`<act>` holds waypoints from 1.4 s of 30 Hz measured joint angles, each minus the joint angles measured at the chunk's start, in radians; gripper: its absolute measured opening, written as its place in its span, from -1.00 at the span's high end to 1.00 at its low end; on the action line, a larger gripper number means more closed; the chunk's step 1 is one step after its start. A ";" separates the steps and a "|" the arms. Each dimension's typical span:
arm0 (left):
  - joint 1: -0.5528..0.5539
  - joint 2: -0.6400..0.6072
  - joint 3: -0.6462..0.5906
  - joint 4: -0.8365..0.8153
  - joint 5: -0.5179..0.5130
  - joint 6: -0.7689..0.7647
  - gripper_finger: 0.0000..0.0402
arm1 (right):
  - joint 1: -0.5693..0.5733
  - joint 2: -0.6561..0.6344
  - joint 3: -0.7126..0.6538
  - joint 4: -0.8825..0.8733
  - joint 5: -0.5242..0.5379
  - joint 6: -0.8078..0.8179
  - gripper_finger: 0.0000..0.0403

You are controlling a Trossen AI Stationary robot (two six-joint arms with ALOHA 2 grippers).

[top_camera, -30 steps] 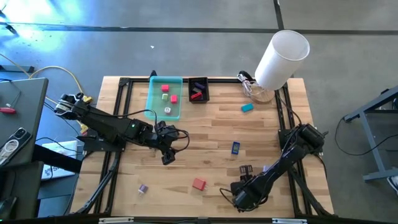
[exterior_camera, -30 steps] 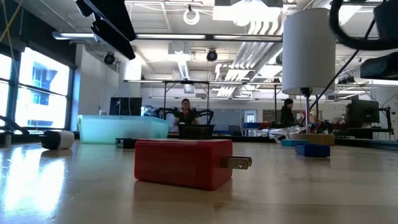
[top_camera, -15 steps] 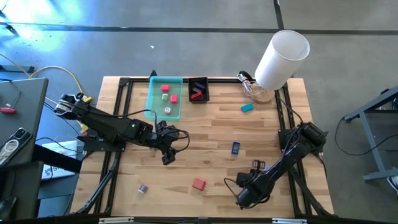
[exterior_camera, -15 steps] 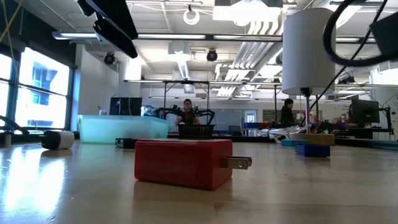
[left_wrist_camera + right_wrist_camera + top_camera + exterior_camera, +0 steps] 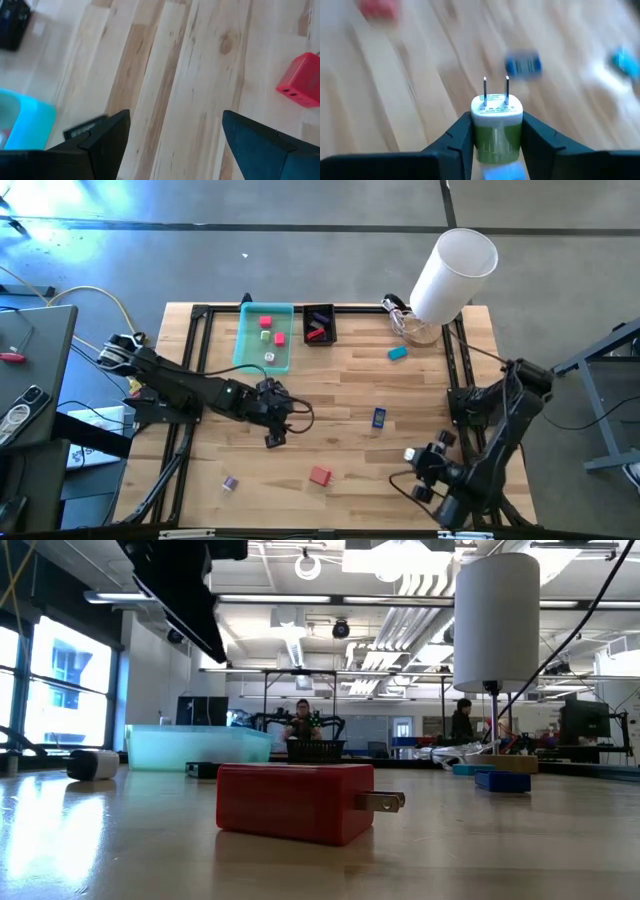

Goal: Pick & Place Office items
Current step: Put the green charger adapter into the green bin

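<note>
My right gripper hangs above the table's near right part, shut on a green and white plug adapter whose two prongs point away from the wrist. My left gripper is open over bare wood left of centre, nothing between its fingers. Loose office items lie flat on the table: a red charger, a blue piece, a teal piece and a small grey-purple piece. The teal tray at the far side holds several small pieces. My right gripper pinches the adapter's green body by its two opposite sides between both fingers. The white pronged end sticks out past the fingertips. The fingers slant down toward the table's far left. The adapter is lifted clear of the table.
A large white cylinder stands at the far right corner by a clear holder. A black basket with red pieces sits beside the tray. A black frame edges the table. People show in the room behind.
My right gripper has risen from the tabletop with the adapter, swung toward the table's right edge and rolled its wrist; it stays shut. My left gripper has sunk a little, still open.
</note>
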 joint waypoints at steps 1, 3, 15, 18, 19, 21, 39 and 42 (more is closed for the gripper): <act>0.000 0.007 0.000 0.017 0.000 0.011 -0.54 | 0.010 -0.002 0.000 0.022 0.074 -0.006 0.43; 0.000 0.020 0.000 0.055 0.000 0.041 -0.54 | 0.017 -0.003 -0.004 0.073 0.220 -0.047 0.43; 0.000 0.041 0.000 0.435 0.009 0.282 -0.54 | -0.077 -0.002 -0.093 0.496 0.484 -0.358 0.43; 0.000 0.041 0.000 0.464 0.026 0.285 -0.54 | -0.109 -0.002 -0.093 0.588 0.443 -0.422 0.43; -0.001 0.041 0.000 0.466 0.033 0.285 -0.54 | -0.117 -0.002 -0.093 0.618 0.439 -0.439 0.43; -0.001 0.041 0.000 0.471 0.041 0.284 -0.54 | -0.134 -0.002 -0.093 0.687 0.417 -0.491 0.43; -0.228 0.040 0.000 0.575 -0.406 0.687 -0.51 | -0.285 0.039 -0.125 1.236 0.102 -1.002 0.43; -0.302 0.040 0.000 0.605 -0.565 0.789 -0.51 | -0.314 0.071 -0.161 1.388 0.016 -1.061 0.43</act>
